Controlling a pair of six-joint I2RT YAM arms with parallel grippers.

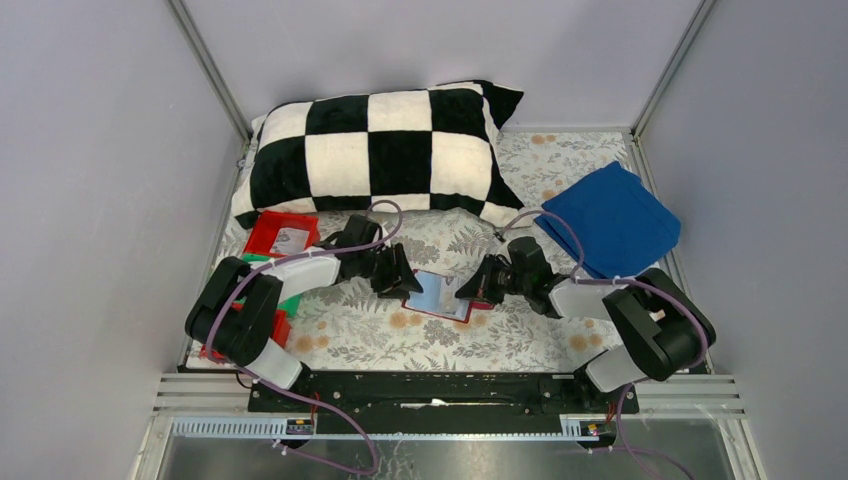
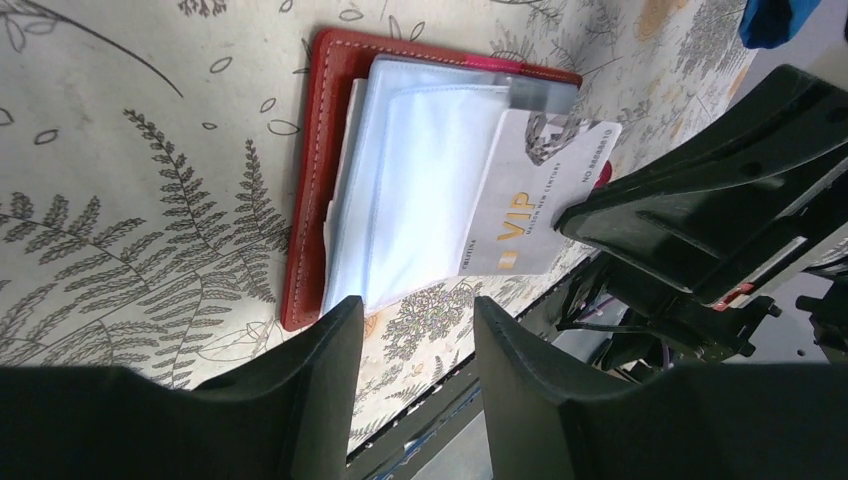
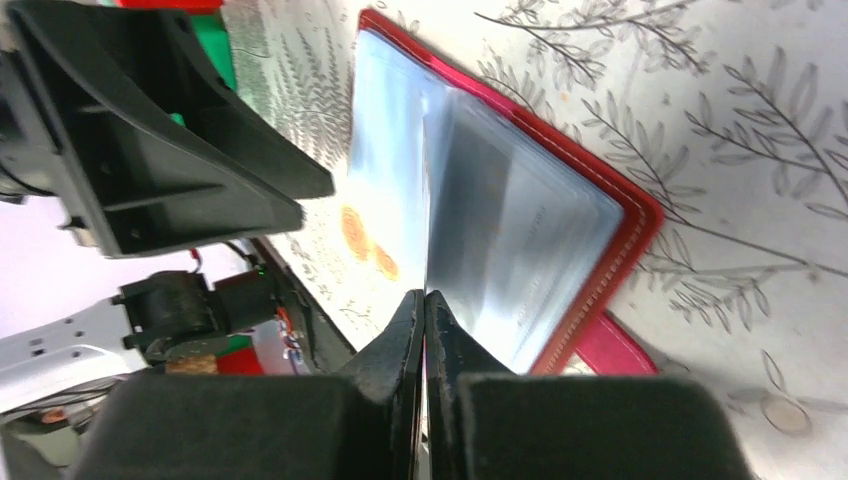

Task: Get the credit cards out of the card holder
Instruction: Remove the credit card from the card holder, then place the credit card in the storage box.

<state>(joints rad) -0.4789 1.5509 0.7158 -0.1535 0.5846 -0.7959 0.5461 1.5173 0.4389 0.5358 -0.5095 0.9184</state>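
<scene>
The red card holder (image 1: pixel 440 297) lies open on the fern-patterned mat between my two grippers, its pale blue-grey sleeves (image 2: pixel 420 190) facing up. My right gripper (image 3: pixel 424 300) is shut on a pale grey VIP credit card (image 2: pixel 530 200). The card stands partly out of a sleeve and shows edge-on in the right wrist view (image 3: pixel 424 200). The holder's red cover (image 3: pixel 625 250) and strap tab (image 3: pixel 610 345) lie beside that gripper. My left gripper (image 2: pixel 415 325) is open and empty, just off the holder's left edge (image 2: pixel 310 180). Other cards are hidden in the sleeves.
A black-and-white checkered pillow (image 1: pixel 380 150) lies at the back. A folded blue cloth (image 1: pixel 610 220) is at the right. A red tray (image 1: pixel 282 235) sits at the left, with a green tray (image 1: pixel 290 303) and another red one (image 1: pixel 215 345) under the left arm.
</scene>
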